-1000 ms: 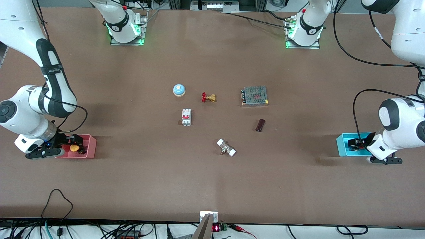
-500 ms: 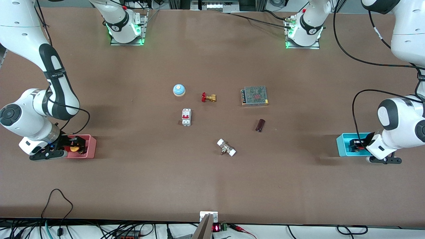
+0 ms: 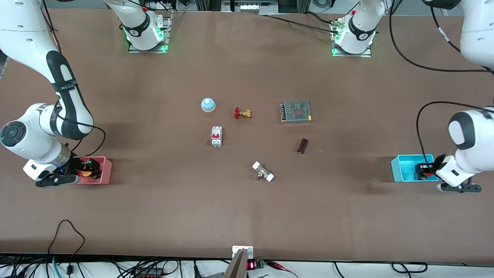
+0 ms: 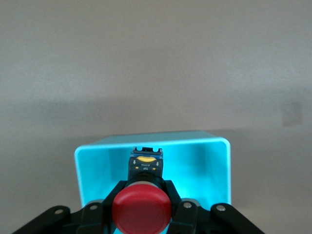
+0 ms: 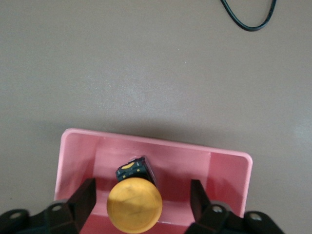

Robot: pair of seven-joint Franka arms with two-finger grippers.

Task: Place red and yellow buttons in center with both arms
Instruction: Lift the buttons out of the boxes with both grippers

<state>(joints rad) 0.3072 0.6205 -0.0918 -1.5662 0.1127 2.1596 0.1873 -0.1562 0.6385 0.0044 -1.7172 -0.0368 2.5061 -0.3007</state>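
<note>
We note the left gripper (image 4: pixel 141 214) clenched on the red button (image 4: pixel 142 209) over the cyan tray (image 4: pixel 217 146) at the left arm's edge of the desk, while the right gripper (image 5: pixel 141 200) stands spread around the yellow button (image 5: pixel 134 204) in the pink tray (image 5: pixel 229 168) at the right arm's edge.

The front view looks down from high across the table toward both bases. Each wrist view looks close along its own fingers: the left gripper (image 4: pixel 142 214) over the cyan tray (image 4: pixel 214 146), the right gripper (image 5: pixel 141 202) over the pink tray (image 5: pixel 78 146). Both trays also show small in the front view.

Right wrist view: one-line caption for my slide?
Right gripper open astride the yellow button in the pink tray, not yet gripping.
</note>
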